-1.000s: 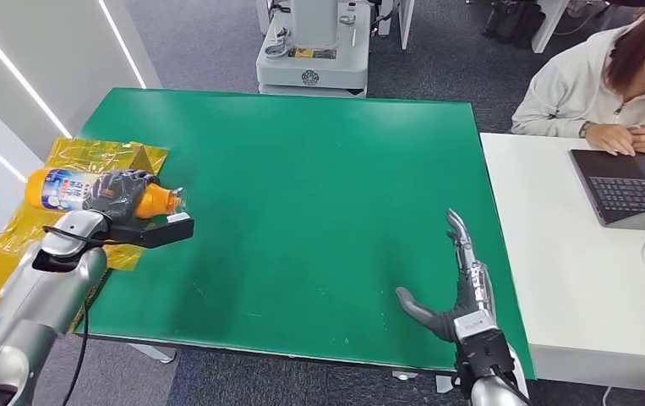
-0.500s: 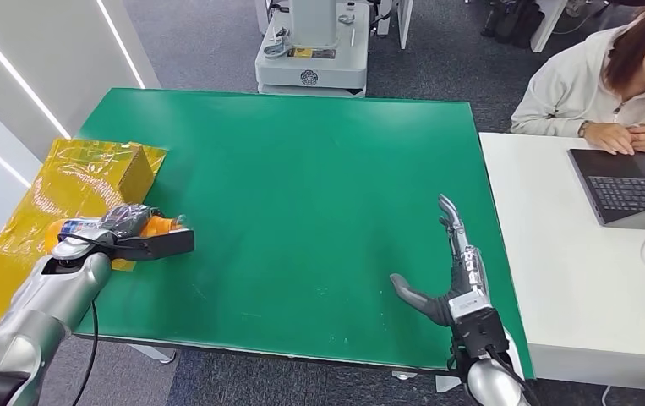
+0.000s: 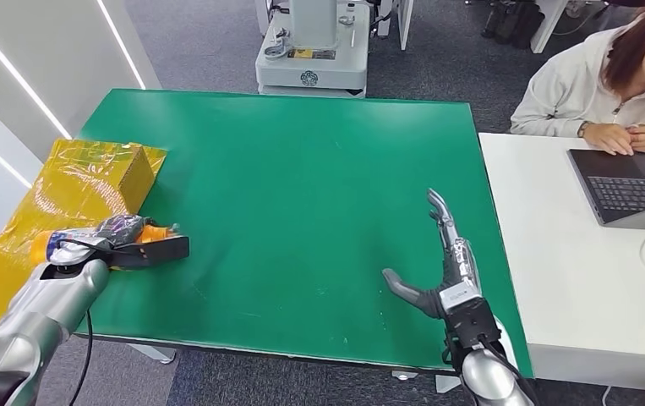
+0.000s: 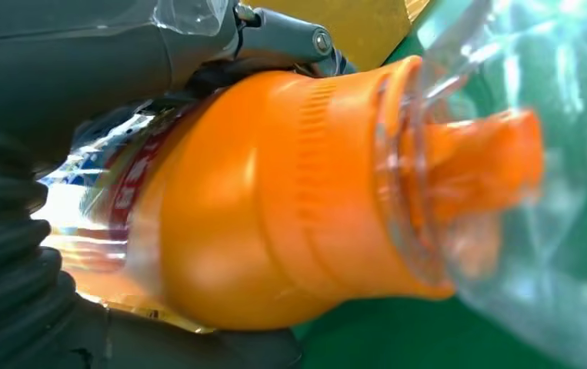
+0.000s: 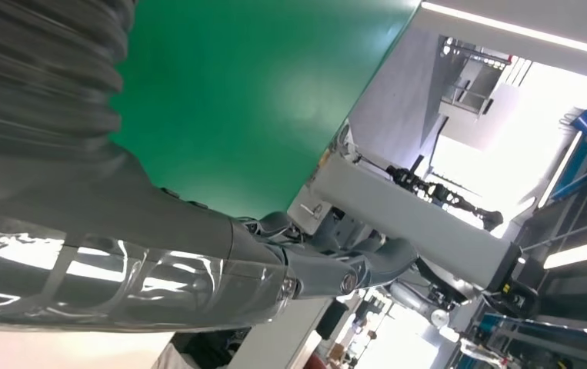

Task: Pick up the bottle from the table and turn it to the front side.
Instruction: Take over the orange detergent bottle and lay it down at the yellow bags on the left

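An orange bottle (image 3: 150, 231) with a blue and white label and a clear cap lies on its side in my left hand (image 3: 116, 230), low over the green table's (image 3: 302, 169) front left edge. The left wrist view shows the bottle (image 4: 290, 200) close up, its orange shoulder and clear cap out past the fingers (image 4: 282, 34) that wrap its labelled body. My right hand (image 3: 445, 271) hovers open over the table's front right part, fingers stretched forward, thumb out to the side, holding nothing. The right hand (image 5: 159, 261) also appears above the green surface in the right wrist view.
A yellow plastic sheet (image 3: 57, 203) covers the table's left edge beneath my left arm. A white desk (image 3: 572, 279) stands to the right with a laptop (image 3: 631, 186), where a person (image 3: 606, 85) sits. A grey robot base (image 3: 314, 51) stands beyond the far edge.
My left hand has lowered the bottle and drawn it nearer the front left edge, its label now mostly hidden by the fingers. The right hand has shifted slightly left and forward, still open.
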### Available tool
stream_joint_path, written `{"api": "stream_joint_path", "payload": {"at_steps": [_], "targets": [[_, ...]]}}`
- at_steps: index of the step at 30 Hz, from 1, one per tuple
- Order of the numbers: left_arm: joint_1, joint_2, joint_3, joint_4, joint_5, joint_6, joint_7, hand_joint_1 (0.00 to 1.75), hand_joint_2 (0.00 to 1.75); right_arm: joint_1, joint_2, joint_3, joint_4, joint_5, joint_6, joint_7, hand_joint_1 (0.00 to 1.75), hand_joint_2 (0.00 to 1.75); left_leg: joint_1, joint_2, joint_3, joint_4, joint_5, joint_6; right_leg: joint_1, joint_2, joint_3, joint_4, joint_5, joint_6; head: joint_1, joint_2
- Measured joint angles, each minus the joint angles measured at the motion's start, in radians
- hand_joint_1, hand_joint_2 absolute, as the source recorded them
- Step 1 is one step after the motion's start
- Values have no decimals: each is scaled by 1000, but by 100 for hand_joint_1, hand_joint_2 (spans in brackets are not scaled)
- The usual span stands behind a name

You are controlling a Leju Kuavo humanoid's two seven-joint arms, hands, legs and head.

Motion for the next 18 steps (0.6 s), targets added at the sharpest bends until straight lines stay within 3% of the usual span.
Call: {"api": "stream_joint_path", "payload": {"at_steps": [9,13,18], "targets": [[49,-23,1,-5,56,201,-93,0,175,-17,0,30,13,-12,-6,3,0,175,-1,-2,1,0,1,-1,0,-2,1,0,0,0,0,0],[109,-66,20,-39,123,361,-149,0,175,-18,0,40,18,-16,-15,8,0,175,0,-2,0,0,1,0,0,-2,1,0,0,0,0,0],[161,-114,50,-83,198,466,-204,0,175,-25,-1,49,29,-30,-26,8,0,175,0,-1,0,0,1,0,0,-1,1,0,0,0,0,0]]}}
